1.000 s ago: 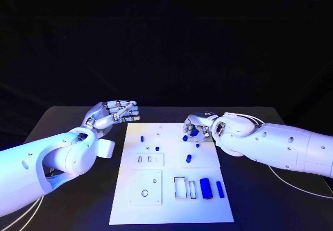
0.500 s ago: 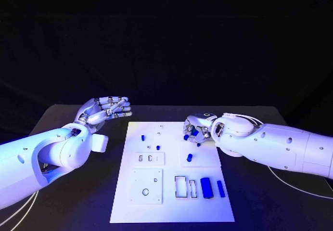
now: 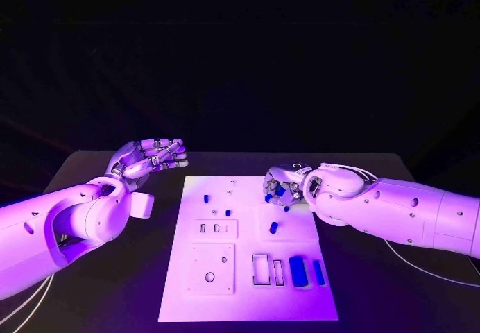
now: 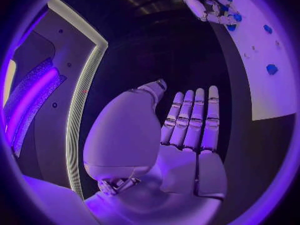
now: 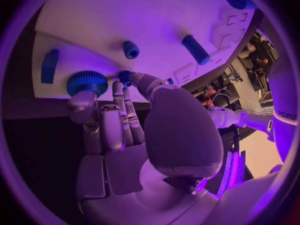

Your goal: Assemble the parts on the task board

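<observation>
Head view, board: white board (image 3: 250,277) at centre of the black counter (image 3: 110,277), small blue parts scattered on it; long blue bar (image 3: 297,269) at lower right of the board, beside empty rectangular slots.
Head view, right hand: right hand (image 3: 283,187) low over the board's upper right edge, fingers curled on blue pieces; grip itself too small to read here.
Head view, left hand: left hand (image 3: 152,158) raised at upper left, off the board, holding nothing.
Left wrist view: fingers (image 4: 190,120) straight and side by side, palm bare.
Right wrist view: fingertips pinching a small blue peg (image 5: 125,77), touching the board; ribbed blue knob (image 5: 87,82) just beside; blue cylinder (image 5: 196,49) lying further off.
Step, judged: seating or lifting the small peg.
Next move, judged: fine alignment over its hole, gentle press.
</observation>
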`<state>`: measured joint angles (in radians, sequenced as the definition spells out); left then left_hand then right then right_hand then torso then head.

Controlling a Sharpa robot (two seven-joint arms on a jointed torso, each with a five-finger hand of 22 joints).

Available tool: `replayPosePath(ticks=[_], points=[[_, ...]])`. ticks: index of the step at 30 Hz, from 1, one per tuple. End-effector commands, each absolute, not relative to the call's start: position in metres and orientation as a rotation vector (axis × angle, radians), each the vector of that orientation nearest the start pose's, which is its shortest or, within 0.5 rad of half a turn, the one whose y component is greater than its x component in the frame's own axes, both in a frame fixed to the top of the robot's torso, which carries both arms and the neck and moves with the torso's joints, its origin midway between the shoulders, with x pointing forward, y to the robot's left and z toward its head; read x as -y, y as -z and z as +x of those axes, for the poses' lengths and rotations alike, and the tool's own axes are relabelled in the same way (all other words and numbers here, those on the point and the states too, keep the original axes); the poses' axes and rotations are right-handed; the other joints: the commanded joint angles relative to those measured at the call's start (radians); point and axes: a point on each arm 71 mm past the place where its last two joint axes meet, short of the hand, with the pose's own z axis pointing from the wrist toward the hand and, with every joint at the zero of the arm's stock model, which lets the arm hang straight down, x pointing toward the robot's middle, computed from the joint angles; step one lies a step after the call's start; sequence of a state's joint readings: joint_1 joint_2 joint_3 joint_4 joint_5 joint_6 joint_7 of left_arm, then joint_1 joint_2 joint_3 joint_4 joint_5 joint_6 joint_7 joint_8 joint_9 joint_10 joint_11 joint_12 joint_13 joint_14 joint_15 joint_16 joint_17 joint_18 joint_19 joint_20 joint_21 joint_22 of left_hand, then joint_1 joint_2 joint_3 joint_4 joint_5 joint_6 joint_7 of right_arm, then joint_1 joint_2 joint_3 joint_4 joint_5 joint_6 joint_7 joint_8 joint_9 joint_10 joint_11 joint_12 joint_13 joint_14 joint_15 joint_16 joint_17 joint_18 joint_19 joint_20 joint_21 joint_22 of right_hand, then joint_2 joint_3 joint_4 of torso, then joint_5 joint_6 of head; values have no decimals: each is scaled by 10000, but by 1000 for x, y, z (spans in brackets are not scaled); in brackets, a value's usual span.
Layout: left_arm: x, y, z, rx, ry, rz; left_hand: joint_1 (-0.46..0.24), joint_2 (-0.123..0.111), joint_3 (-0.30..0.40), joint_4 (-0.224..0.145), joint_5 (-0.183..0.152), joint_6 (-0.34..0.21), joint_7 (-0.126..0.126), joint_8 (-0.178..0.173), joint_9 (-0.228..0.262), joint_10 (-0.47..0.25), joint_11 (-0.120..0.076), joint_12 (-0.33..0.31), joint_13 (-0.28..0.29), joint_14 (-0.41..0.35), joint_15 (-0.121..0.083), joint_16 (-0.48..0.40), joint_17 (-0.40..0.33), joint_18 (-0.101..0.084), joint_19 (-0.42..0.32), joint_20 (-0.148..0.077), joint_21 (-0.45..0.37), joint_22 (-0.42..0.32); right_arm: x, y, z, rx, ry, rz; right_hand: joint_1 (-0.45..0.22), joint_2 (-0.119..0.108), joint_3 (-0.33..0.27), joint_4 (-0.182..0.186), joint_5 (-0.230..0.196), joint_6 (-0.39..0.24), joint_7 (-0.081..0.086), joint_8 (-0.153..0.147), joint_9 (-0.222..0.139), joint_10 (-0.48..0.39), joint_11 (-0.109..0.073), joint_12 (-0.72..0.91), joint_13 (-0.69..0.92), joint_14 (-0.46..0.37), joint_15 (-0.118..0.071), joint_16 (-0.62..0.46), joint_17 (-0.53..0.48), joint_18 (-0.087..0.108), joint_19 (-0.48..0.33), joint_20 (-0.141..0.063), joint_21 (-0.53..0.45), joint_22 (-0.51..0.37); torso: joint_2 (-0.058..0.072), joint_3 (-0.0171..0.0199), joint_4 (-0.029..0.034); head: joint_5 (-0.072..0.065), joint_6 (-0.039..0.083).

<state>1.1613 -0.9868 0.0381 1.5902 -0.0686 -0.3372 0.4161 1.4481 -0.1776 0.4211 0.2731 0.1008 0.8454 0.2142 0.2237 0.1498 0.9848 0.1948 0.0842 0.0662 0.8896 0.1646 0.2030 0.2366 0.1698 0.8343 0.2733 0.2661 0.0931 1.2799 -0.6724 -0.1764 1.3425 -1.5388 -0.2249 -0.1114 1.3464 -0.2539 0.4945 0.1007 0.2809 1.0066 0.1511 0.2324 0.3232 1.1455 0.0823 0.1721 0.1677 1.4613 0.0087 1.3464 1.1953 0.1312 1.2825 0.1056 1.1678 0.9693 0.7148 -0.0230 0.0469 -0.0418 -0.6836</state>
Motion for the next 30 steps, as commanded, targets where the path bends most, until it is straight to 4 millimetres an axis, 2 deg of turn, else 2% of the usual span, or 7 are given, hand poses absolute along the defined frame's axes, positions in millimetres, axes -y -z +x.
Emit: replayPosePath(ticks=[1, 7, 14, 16, 18, 30], points=[[-261, 156, 478, -13098, 15113, -10593, 16, -51, 50, -8, -25, -79, 334, -63, -15, -21, 39, -69, 0, -15, 6, -62, 12, 121, -71, 9, -38, -12, 164, 210, 512, -17676, -5073, -3866, 6, 70, 97, -1, -31, 103, 4, 71, 16, 75, 19, 73, 9, 401, -47, 47, 18, -183, 80, 10, 78, 33, 10, -1, 17, 3, -12], [-260, 156, 478, -13131, 15158, -10586, 16, -51, 50, -8, -25, -79, 334, -63, -15, -21, 39, -69, 0, -15, 6, -62, 12, 121, -71, 9, -38, -12, 164, 210, 513, -17714, -5012, -3854, 20, 126, 208, 4, -29, 159, -19, 109, 61, 136, -4, 98, 16, 412, -66, 112, 83, -203, 131, 1, 192, 190, 7, -1, 28, 30, -36], [-260, 156, 478, -13138, 15160, -10588, 26, -46, 58, -17, -27, -83, 346, -67, -16, -28, 47, -79, 0, -14, 11, -71, 18, 123, -77, 13, -44, -18, 162, 211, 514, -17762, -5009, -3880, 9, 198, 326, 10, -41, 292, -82, 205, 151, 256, -56, 150, 35, 444, -106, 242, 231, -235, 214, -21, 369, 436, 16, 1, -5, 68, -44], [-260, 156, 478, -13144, 15165, -10588, 26, -46, 58, -17, -27, -83, 346, -67, -16, -28, 47, -79, 0, -14, 11, -71, 18, 123, -77, 13, -44, -18, 162, 211, 514, -17763, -4995, -3867, 31, 239, 377, -10, -43, 359, -117, 254, 195, 322, -88, 178, 47, 451, -130, 280, 269, -244, 238, -38, 426, 518, 14, 2, -7, 60, -43], [-260, 156, 478, -13148, 15165, -10589, 26, -46, 58, -17, -27, -83, 346, -67, -16, -28, 47, -79, 0, -14, 11, -71, 18, 123, -77, 13, -44, -18, 162, 211, 514, -17756, -4974, -3846, 162, 415, 592, -99, -22, 489, -187, 359, 299, 441, -155, 218, 64, 460, -191, 340, 319, -258, 271, -91, 529, 658, 20, -1, -6, 60, -35], [-260, 156, 478, -13154, 15156, -10597, 38, -34, 73, -28, -30, -83, 352, -68, -16, -30, 52, -86, 2, -12, 15, -80, 25, 125, -80, 16, -48, -23, 161, 208, 515, -17216, -4810, -3560, 174, 552, 821, -208, -38, 648, -268, 549, 517, 608, -230, 263, 88, 474, -246, 429, 397, -284, 308, -147, 675, 869, 24, -5, 7, 42, -30]])
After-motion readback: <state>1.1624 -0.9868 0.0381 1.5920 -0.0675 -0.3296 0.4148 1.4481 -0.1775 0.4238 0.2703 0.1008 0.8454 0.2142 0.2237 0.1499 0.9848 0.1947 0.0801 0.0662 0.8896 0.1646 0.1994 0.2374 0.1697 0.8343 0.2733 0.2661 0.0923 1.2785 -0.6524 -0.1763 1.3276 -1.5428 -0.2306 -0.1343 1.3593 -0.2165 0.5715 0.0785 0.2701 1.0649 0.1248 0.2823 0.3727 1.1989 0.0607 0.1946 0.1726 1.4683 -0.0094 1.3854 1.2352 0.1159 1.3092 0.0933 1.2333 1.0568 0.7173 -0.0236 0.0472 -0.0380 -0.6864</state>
